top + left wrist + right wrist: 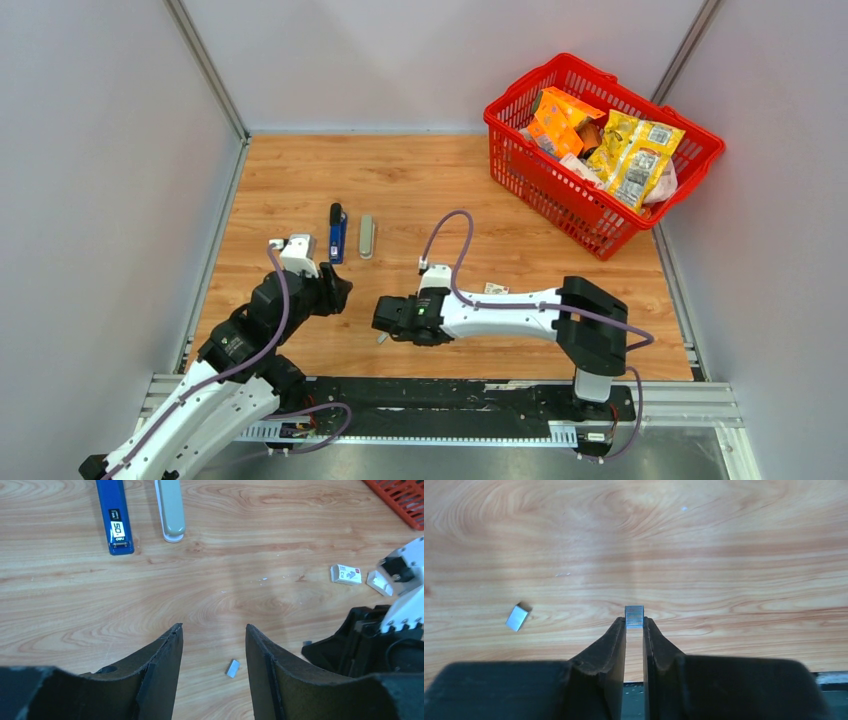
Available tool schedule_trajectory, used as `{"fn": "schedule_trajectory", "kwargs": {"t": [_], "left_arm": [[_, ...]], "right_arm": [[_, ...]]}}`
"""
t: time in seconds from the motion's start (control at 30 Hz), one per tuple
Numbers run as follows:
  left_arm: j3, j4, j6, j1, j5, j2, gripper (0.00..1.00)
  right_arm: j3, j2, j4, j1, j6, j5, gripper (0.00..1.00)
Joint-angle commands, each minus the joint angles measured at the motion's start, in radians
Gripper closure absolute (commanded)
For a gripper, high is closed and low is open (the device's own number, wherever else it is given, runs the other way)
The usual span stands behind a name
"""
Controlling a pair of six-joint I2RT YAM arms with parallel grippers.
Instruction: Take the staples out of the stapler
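The blue stapler [337,232] [116,517] lies flat on the wooden table, with a long beige piece [367,237] [171,507] beside it. My right gripper [634,621] [378,318] is shut on a short grey strip of staples [634,616], pinched at the very fingertips just above the wood. A second strip of staples [518,617] [232,668] lies loose on the table to its left. My left gripper [214,627] [340,290] hangs open to the left of that loose strip, holding nothing, with the stapler further ahead.
A red basket [560,190] full of snack packets stands at the back right. Two small white boxes [346,574] [378,582] lie on the wood near the right arm. Grey walls close in the table on both sides, and a metal rail runs along the near edge.
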Motion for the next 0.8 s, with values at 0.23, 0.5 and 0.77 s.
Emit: {"fn": "schedule_trajectory", "kwargs": {"t": [0.23,0.5,0.77], "left_arm": [[0.04,0.02,0.012,-0.001,-0.007,0.022,0.43],[0.04,0.034,0.015,-0.001,0.0,0.045,0.43],[0.057,0.038,0.027,-0.001,0.017,0.062,0.43]], "right_arm": [[-0.159,-0.24,-0.086,-0.112,0.013,0.135,0.82],[-0.28,-0.376,-0.098,-0.219,0.007,0.146,0.8],[-0.374,-0.464,-0.106,-0.35,0.006,0.169,0.8]]}}
